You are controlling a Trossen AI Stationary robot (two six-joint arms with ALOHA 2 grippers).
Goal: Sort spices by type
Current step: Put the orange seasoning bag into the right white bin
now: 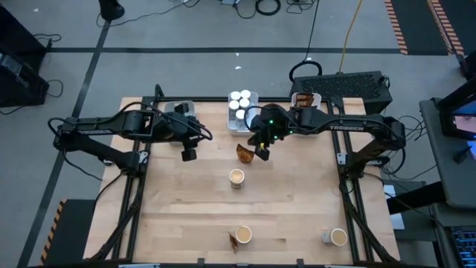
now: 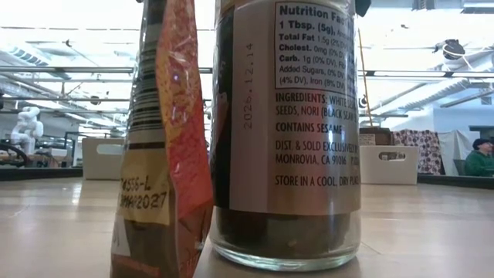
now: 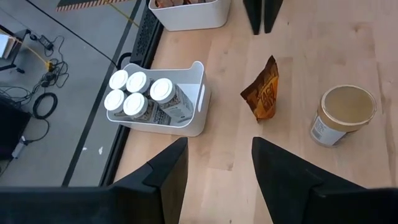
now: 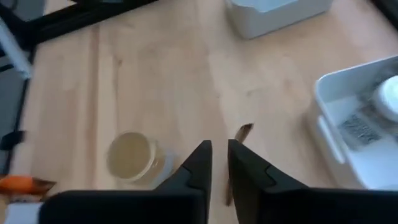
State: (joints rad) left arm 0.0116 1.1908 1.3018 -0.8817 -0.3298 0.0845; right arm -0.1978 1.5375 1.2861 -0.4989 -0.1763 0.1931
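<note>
A dark brown pouch [image 1: 244, 153] [image 3: 263, 93] stands on its bottom edge on the table at mid-far. My right gripper [image 1: 260, 154] [image 4: 219, 160] hovers above it, shut to a slim slit and apart from it. In the right wrist view the pouch [image 4: 242, 132] shows edge-on just beyond the fingers. A tan-topped tub [image 1: 236, 177] [image 3: 342, 115] stands just nearer. White-capped jars [image 1: 239, 100] [image 3: 138, 93] stand in a white tray [image 3: 189, 121]. My left gripper [image 1: 188, 154] [image 3: 219, 168] hangs open and holds nothing, left of centre.
A tray with brown pouches [image 1: 305, 99] sits at the far right and a grey tray [image 1: 178, 109] at the far left. Near the front edge stand a tub [image 1: 243, 235] beside a pouch [image 1: 232, 242] [image 2: 162, 154], and another tub [image 1: 338, 237].
</note>
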